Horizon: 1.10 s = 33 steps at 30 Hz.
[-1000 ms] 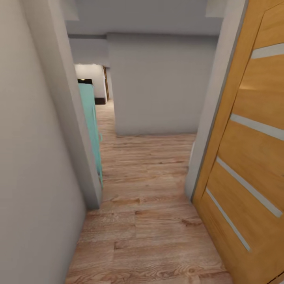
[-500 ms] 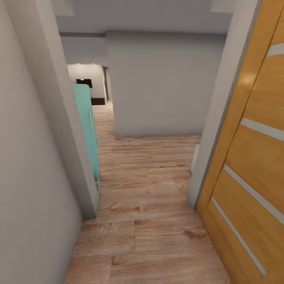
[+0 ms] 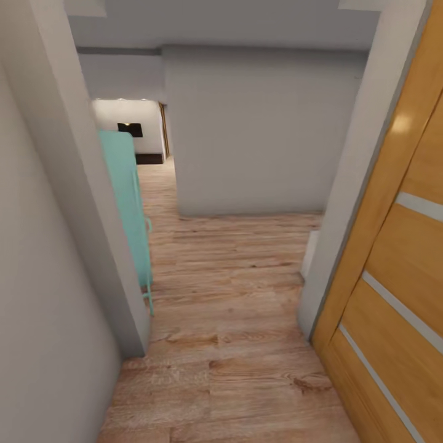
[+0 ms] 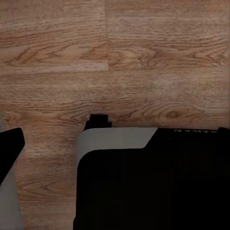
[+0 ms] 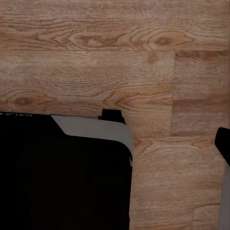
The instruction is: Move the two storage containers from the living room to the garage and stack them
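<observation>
I stand in a narrow passage on light wood-plank flooring (image 3: 234, 295), knotty and grained. Smooth grey-white walls (image 3: 246, 129) close it in, and a flat orange wood-panelled door (image 3: 394, 271) with pale inset strips stands at my right. A mint-green ironing board (image 3: 126, 197) juts past the left wall's corner. Under both wrists lies my base's black, grey-edged, round-cornered body (image 4: 153, 182) over the planks. Whether either hand is open or closed, I cannot tell.

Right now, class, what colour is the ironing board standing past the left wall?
Pale turquoise, or mint green: the ironing board shows best in the head view.
</observation>
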Tool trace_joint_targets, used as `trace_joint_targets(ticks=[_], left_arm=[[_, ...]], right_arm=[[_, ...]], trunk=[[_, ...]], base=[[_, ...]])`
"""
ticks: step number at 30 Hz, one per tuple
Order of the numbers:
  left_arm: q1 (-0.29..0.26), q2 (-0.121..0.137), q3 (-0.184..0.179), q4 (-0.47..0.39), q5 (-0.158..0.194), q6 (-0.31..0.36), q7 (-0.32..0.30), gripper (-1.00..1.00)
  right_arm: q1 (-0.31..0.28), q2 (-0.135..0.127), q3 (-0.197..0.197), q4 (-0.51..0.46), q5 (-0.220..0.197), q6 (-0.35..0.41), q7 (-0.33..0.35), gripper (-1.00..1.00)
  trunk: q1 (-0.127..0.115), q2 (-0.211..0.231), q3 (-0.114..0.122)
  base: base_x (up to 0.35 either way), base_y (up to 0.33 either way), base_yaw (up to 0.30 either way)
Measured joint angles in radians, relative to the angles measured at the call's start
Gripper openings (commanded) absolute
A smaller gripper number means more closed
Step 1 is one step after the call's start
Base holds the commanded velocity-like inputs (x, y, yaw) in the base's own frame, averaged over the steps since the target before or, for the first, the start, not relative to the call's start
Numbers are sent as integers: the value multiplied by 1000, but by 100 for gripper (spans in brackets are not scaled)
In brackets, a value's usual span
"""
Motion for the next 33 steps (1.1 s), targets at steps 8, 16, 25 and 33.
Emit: trace_joint_targets(ticks=[8, 16, 25, 33], left_arm=[[0, 0, 0, 0, 0, 0, 0, 100], [0, 0, 0, 0, 0, 0, 0, 100], [0, 0, 0, 0, 0, 0, 0, 100], [0, 0, 0, 0, 0, 0, 0, 100]], right_arm=[[0, 0, 0, 0, 2, 0, 0, 100], [0, 0, 0, 0, 3, 0, 0, 100], [0, 0, 0, 0, 3, 0, 1, 100], [0, 0, 0, 0, 3, 0, 0, 100]], trunk=[[0, 0, 0], [0, 0, 0], [0, 0, 0], [0, 0, 0]], base=[[323, 0, 0], [323, 0, 0], [323, 0, 0], [323, 0, 0]])
